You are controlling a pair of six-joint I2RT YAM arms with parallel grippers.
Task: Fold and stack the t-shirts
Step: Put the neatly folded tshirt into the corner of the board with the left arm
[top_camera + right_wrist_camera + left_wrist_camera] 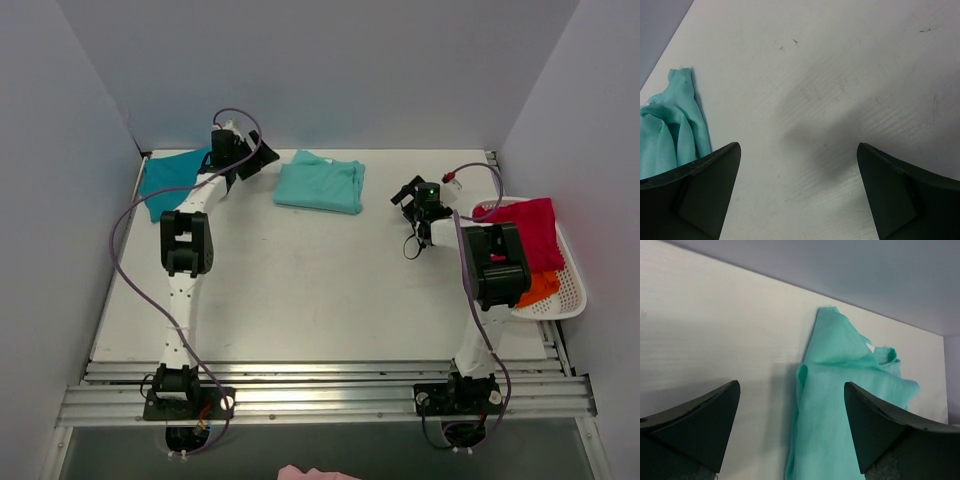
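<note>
The mint-green t-shirt point(321, 183) lies folded at the back middle of the table. It also shows in the left wrist view point(850, 405) and at the left edge of the right wrist view point(670, 125). The teal-blue t-shirt point(170, 178) lies at the back left, partly under the left arm. My left gripper point(252, 160) is open and empty, between the two shirts, just left of the mint one point(792, 427). My right gripper point(408, 195) is open and empty over bare table to the right of the mint shirt point(797, 190).
A white basket point(572, 290) at the right edge holds a crimson cloth point(532, 232) and an orange one point(540, 288). Grey walls close in the back and both sides. Aluminium rails point(320, 375) run along the near edge.
</note>
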